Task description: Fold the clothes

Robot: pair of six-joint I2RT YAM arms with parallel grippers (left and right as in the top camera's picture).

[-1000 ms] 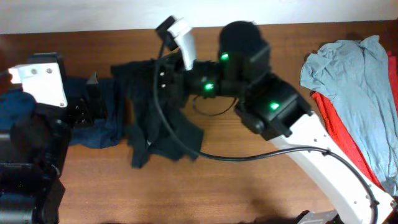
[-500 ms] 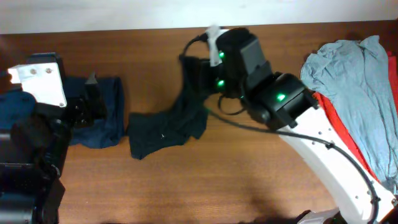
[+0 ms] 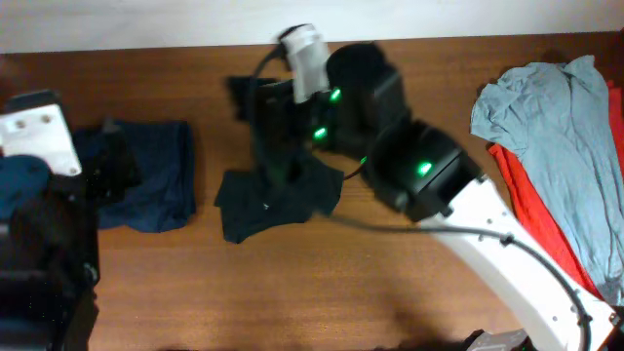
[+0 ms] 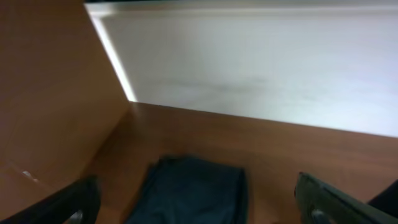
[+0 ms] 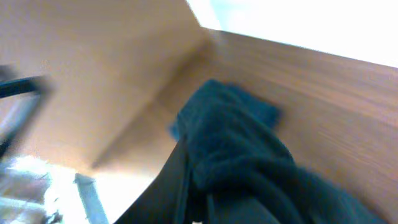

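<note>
The black T-shirt [image 3: 280, 198] hangs from my right gripper [image 3: 261, 105], and its lower part lies crumpled on the wooden table. My right gripper is shut on a bunch of the shirt at the back centre. In the right wrist view the black cloth [image 5: 249, 168] fills the jaws and hides the fingers. My left gripper [image 4: 202, 202] is open and empty, high over the dark navy garment [image 4: 194, 191]. It is well left of the T-shirt. In the overhead view the left gripper [image 3: 115, 161] is at the navy garment's left edge.
The dark navy garment [image 3: 151, 175] lies flat at the left. A light grey shirt [image 3: 546, 117] lies over a red shirt [image 3: 546, 229] at the right edge. The white wall borders the table's far edge [image 3: 439, 41].
My right gripper swung right and then back left with the T-shirt, dragging its lower part a little to the right. My left arm drew back to the left.
</note>
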